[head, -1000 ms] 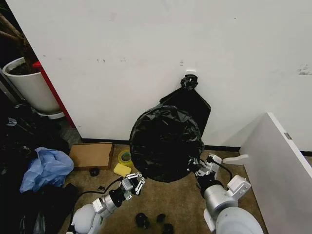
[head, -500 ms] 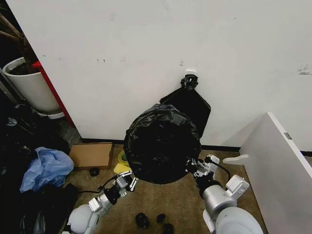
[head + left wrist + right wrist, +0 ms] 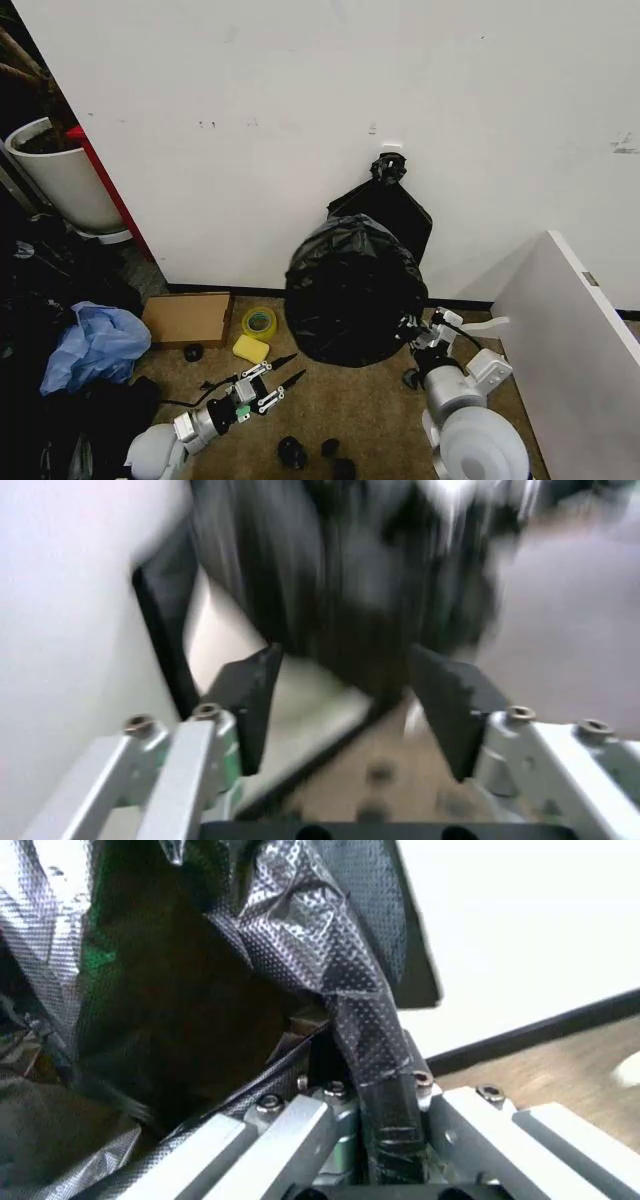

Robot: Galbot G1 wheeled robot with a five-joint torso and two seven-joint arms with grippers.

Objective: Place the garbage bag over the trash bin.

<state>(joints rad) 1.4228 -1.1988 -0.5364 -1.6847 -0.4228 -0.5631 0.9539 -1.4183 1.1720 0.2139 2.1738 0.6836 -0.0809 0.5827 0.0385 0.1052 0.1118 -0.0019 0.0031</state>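
Beside the garbage bag, right hand grips plastic (left hand spread).

Glossy black bag with dotted embossing, center frame; yellow sponge; blue plastic lower left.

front: bare carpet open | behind garbage bag: wall blocks | left: yellow sponge

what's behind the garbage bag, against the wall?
Behind the garbage bag, a flat black bundle with a knotted top hangs from a hook on the white wall. Its lower part is covered by the bag, as is the floor there.
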